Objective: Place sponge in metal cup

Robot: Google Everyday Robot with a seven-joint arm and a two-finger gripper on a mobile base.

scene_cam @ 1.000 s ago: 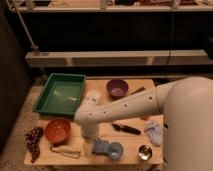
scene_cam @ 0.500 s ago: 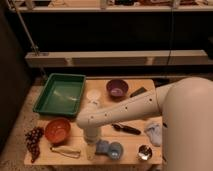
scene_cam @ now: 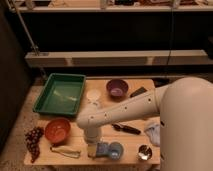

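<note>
The sponge (scene_cam: 92, 150) is a pale yellow block near the table's front edge, just left of a blue-grey cup (scene_cam: 114, 149) standing upright. The metal cup (scene_cam: 144, 152) is small and shiny and stands upright at the front right. My gripper (scene_cam: 91, 144) points straight down at the end of the white arm (scene_cam: 125, 110). It sits right over the sponge and hides the sponge's top. The metal cup is well over a hand's width to the right of the gripper, beyond the blue-grey cup.
A green tray (scene_cam: 60, 94) is at the back left, with a purple bowl (scene_cam: 117, 88) and a black block (scene_cam: 139, 92) to its right. An orange bowl (scene_cam: 57, 130), grapes (scene_cam: 33, 141) and a banana are at the front left. A black-handled tool (scene_cam: 127, 128) and a white cloth (scene_cam: 152, 131) lie to the right.
The arm's wrist has moved slightly right and down toward the front edge, so the gripper now sits lower over the sponge. Nothing on the table has moved.
</note>
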